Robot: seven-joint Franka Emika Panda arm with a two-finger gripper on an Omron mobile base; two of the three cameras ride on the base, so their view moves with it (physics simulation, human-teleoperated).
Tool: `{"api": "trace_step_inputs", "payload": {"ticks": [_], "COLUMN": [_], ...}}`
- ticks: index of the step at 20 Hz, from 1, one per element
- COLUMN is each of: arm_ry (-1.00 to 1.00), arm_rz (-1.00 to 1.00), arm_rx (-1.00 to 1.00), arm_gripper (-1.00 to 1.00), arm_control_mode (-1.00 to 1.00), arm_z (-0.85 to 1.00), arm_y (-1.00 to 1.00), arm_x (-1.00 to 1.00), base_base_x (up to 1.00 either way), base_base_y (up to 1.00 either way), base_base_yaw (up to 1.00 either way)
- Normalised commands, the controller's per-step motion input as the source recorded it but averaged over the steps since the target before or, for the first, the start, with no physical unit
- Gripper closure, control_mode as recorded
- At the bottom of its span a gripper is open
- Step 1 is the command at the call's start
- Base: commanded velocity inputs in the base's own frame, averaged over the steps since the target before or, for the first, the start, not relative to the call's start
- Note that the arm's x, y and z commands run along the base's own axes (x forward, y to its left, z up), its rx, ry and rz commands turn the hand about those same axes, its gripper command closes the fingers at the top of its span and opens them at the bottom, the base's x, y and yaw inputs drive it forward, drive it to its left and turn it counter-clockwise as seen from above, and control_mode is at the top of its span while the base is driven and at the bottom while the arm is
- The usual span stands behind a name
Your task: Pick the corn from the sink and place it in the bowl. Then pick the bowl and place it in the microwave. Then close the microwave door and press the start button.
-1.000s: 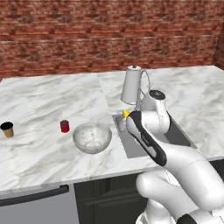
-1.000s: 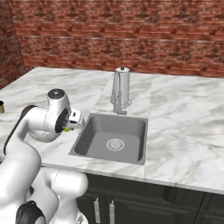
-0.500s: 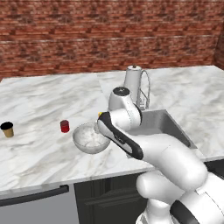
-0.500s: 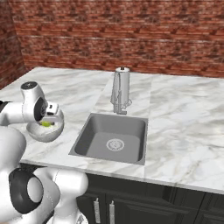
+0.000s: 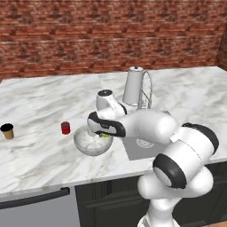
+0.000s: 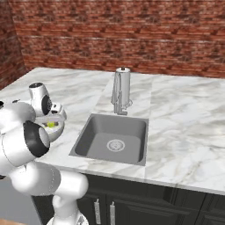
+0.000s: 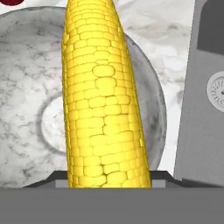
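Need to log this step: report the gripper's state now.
Gripper: closed on the corn, holding it over the bowl.

Red cup [image 5: 65, 127], black cup [image 5: 7, 131]

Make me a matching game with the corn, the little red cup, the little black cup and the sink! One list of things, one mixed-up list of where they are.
Things:
1. corn
2. red cup
3. black cup
4. sink

Places:
A. farthest left on the counter
B. set into the counter under the faucet
C. over the bowl, in the pincer
D. on the counter just left of the bowl

Pairs: 1-C, 2-D, 3-A, 4-B
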Motion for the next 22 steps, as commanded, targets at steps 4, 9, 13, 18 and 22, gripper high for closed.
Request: {"api": "trace_step_inputs", "payload": {"ticks": [4,9,13,18,22], "arm_ry": [0.01,0.00,0.00,-0.02,-0.12], "arm_rz": [0.01,0.00,0.01,0.00,0.00], "arm_rx": [-0.07,-0.01,0.00,0.00,0.00], "arm_gripper": [1.00,1.00,1.00,-1.00,-1.00], "arm_control_mode": [-1.00,-1.00,-1.00,-1.00,-1.00], "arm_z": [-0.30,-0.27,-0.61,-0.09,0.43], "arm_y": [0.46,0.07,-0.09,-0.04,0.00], "arm_x": [0.19,0.00,0.00,-0.43,-0.37], "base_base_x": [0.00,0.00,0.00,0.00,0.00], "base_base_y": [0.00,0.00,0.00,0.00,0.00], "base_base_yaw": [0.00,0.00,0.00,0.00,0.00]}}
